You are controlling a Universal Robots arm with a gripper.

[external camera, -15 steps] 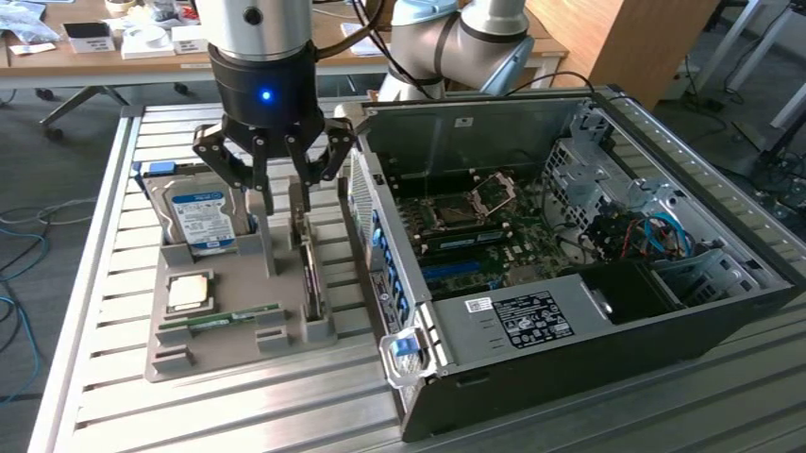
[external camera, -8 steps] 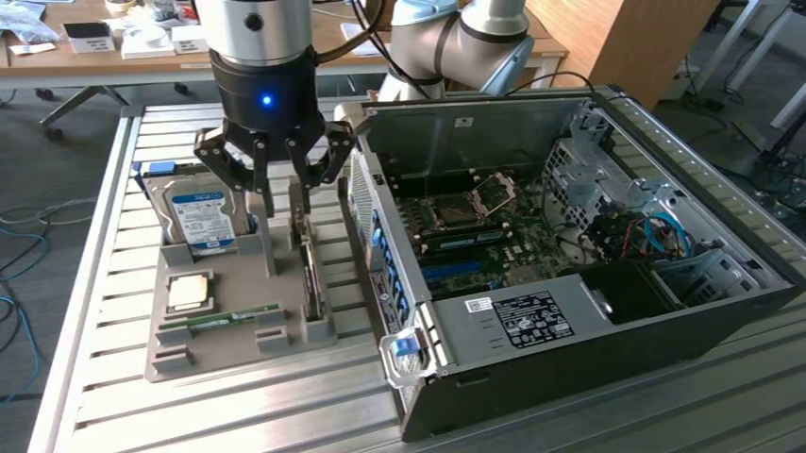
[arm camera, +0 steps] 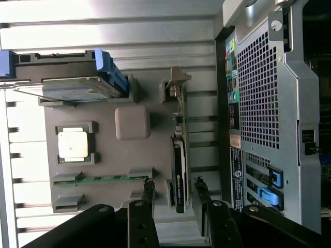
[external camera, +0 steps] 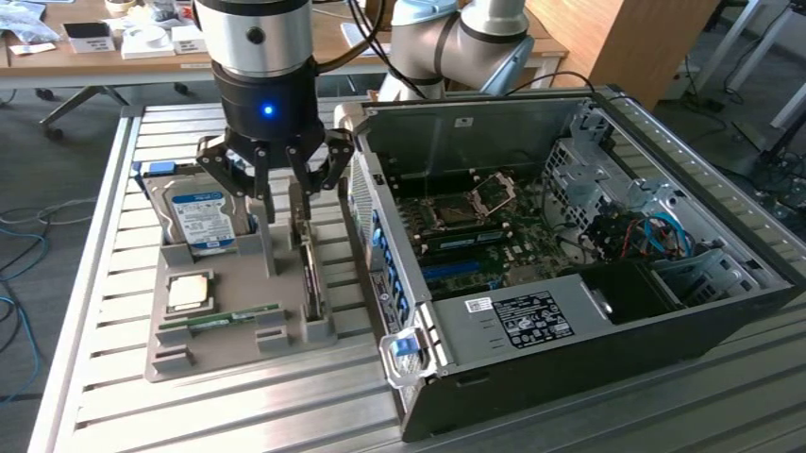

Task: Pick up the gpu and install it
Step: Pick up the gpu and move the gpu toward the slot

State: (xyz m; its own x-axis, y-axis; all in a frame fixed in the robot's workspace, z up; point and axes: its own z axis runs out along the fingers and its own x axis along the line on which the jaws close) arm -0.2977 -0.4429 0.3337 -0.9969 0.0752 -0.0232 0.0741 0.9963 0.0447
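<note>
Black fingers of the end effector [arm camera: 174, 185] sit closest to the wrist camera, standing apart with nothing clamped between them, one on each side of the gpu [arm camera: 179, 170]. That card stands on its thin edge in a slot of the grey tray [arm camera: 103, 155], its metal bracket at the far end from the fingers. In the exterior view the end effector [external camera: 283, 198] hangs straight over the gpu [external camera: 310, 274], which runs along the tray's three o'clock side, just beside the open computer case [external camera: 605, 377]. The card is thin and tall, so a squeeze that lands off-centre would likely tip it in its slot or let it swing once lifted. One finger could also catch the tray's upright post, and the case wall is close enough for the bracket to snag on its rim. At nine o'clock from the card lie the hard drive [external camera: 202, 217], the square processor [external camera: 189, 291] and the RAM stick [external camera: 233, 318], and a sideways drift would knock them. As for writing, the card's black face carries a line of pale print that is too small to read. The hard drive wears a blue and white label, also unreadable. A black label with white print lies on the power supply [external camera: 529, 316] with a white sticker beside it, and none of it can be made out. All of it rests on a slatted metal surface [external camera: 252, 415]
</note>
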